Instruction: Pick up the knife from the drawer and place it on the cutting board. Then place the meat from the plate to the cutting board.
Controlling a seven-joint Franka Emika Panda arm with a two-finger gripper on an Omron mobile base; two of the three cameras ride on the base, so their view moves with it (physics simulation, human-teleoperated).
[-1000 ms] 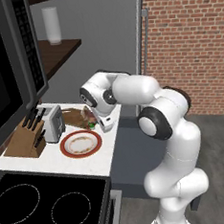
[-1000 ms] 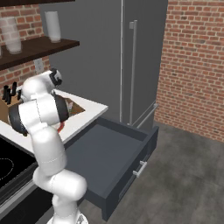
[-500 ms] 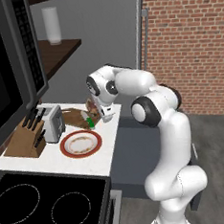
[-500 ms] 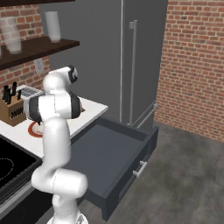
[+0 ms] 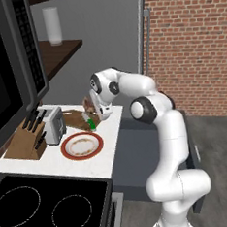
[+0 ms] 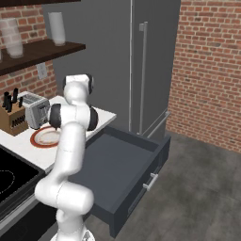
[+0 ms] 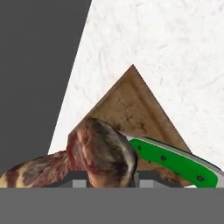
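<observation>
Reddish-brown and marbled, the meat (image 7: 103,151) is pinched in the jaws just above the cutting board (image 7: 135,105), beside the knife (image 7: 175,159); it looks soft, light and likely slippery, best gripped across its thick middle.

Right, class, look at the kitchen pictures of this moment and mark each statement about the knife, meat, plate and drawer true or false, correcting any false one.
1. The knife lies on the cutting board. True.
2. The meat sits in the middle of the plate. False: the plate holds no meat; the gripper is shut on the meat above the cutting board.
3. The drawer stands pulled open. True.
4. The knife has a black handle. False: its handle is bright green.
5. The plate rests on the stovetop. False: it rests on the white counter, beside the toaster.
</observation>
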